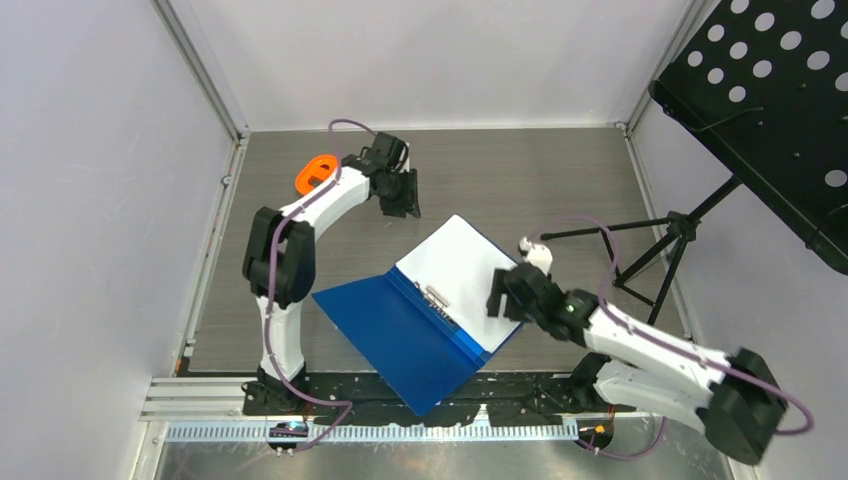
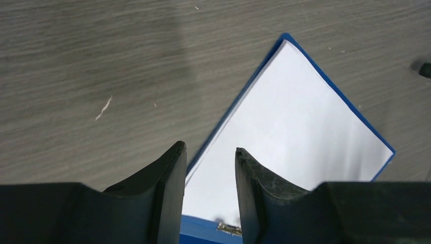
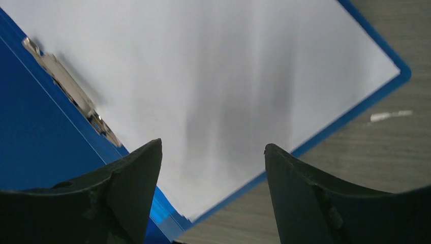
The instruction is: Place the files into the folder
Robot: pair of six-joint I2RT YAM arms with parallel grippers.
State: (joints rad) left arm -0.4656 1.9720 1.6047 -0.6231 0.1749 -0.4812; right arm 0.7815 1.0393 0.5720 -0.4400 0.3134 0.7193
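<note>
Top external view, centre: white paper sheets [image 1: 455, 265] lie in the open bright-blue plastic folder [image 1: 395, 335]; left gripper [image 1: 400, 200] empty, jaws apart; right gripper [image 1: 497, 297] spread wide, seemingly hovering above them.

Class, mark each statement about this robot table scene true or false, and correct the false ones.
1. The folder lies open on the table. True.
2. The files lie on bare table beside it. False: they lie inside, on one half.
3. The right gripper clamps the files. False: its jaws stand apart above them.
4. The left gripper holds nothing. True.
5. A metal clip sits along the spine. True.
</note>
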